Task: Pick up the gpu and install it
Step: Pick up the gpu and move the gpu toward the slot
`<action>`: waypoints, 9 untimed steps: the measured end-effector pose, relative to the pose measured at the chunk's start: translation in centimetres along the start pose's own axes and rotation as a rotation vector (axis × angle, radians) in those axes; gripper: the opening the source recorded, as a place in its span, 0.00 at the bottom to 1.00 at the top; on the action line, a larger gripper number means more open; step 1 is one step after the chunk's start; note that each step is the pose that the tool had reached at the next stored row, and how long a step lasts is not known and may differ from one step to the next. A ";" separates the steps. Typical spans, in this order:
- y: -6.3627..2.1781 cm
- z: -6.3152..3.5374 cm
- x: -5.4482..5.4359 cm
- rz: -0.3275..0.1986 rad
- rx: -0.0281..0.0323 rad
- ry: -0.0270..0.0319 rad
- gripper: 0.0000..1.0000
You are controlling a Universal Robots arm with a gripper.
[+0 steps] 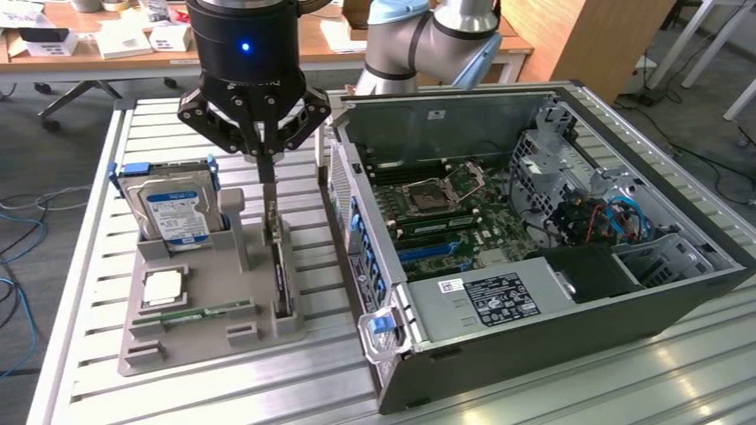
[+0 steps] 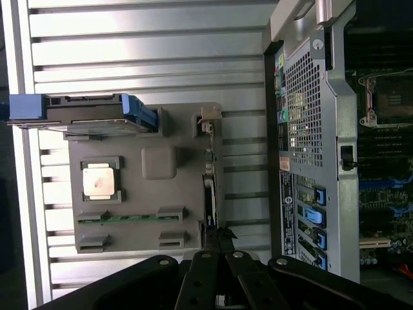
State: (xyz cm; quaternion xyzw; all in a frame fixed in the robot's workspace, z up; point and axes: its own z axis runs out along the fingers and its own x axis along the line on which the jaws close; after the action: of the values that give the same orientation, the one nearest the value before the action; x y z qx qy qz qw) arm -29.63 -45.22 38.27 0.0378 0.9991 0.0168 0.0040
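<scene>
The gpu stands on edge in a slot of the grey tray, a thin dark card with its silver bracket end pointing up. My gripper hangs straight above it with its fingers shut together, their tips just over the card's upper end. In the wrist view the shut fingertips line up with the gpu's narrow edge in the tray. I cannot tell whether the tips touch the card. The open computer case lies on its side at the exterior view's right, motherboard exposed.
On the same tray stand a silver hard drive in a blue bracket, a square processor and a green memory stick. The case's perforated wall rises close beside the tray. Desks and cables lie beyond the slatted table.
</scene>
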 end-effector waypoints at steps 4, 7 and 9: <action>0.00 0.00 0.0 0.000 0.0000 0.0000 0.11; 0.00 0.00 0.0 0.000 0.0000 0.0000 0.23; 0.00 0.00 0.0 0.000 0.0000 0.0000 0.23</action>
State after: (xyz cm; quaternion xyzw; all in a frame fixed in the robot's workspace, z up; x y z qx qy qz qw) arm -29.63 -45.22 38.27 0.0378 0.9991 0.0168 0.0040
